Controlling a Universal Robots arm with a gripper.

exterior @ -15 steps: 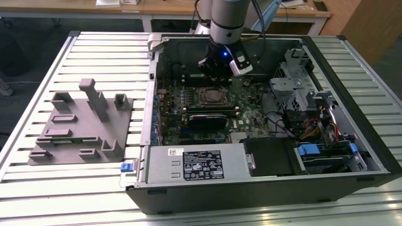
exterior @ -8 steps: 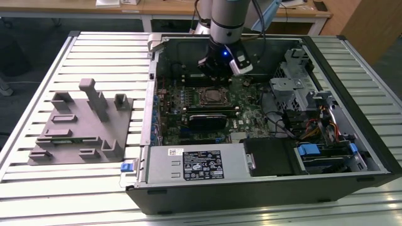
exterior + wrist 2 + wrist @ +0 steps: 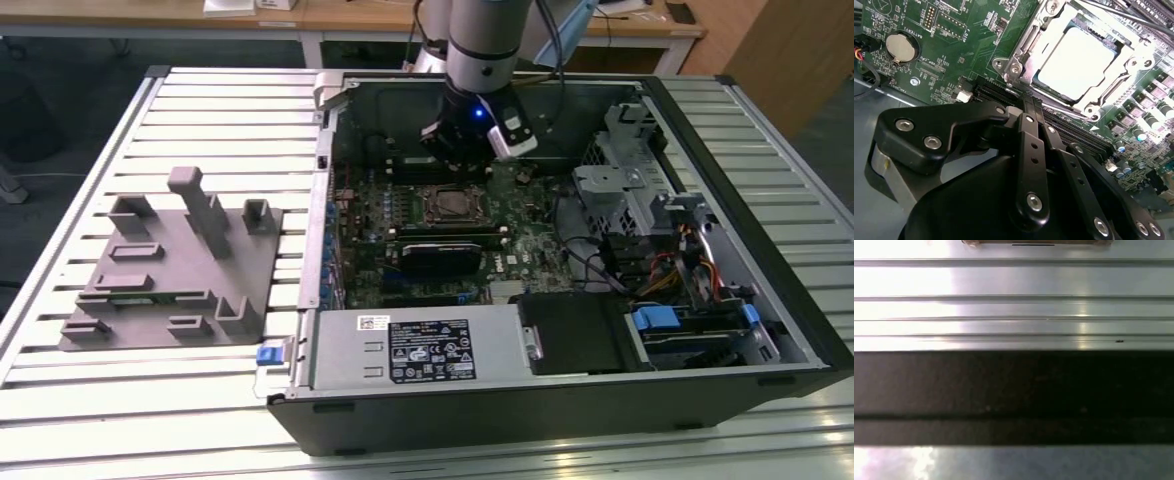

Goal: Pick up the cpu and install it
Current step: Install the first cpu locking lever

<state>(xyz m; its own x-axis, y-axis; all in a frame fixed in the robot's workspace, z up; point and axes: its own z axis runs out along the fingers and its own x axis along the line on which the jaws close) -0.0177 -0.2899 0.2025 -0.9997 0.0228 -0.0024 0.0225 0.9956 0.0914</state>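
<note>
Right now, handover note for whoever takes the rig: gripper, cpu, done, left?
Gripper: above the motherboard inside the open PC case, near the case's far wall; in the second wrist view its fingers look closed together with nothing between them.
Cpu: lying flat in the socket frame, pale top facing up.
Done: cpu appears placed in the socket.
Left: cannot tell whether the socket's retention is latched; check before power-up.
Grey plastic block sits on the slatted table, on the exterior view's left of the case.
</note>
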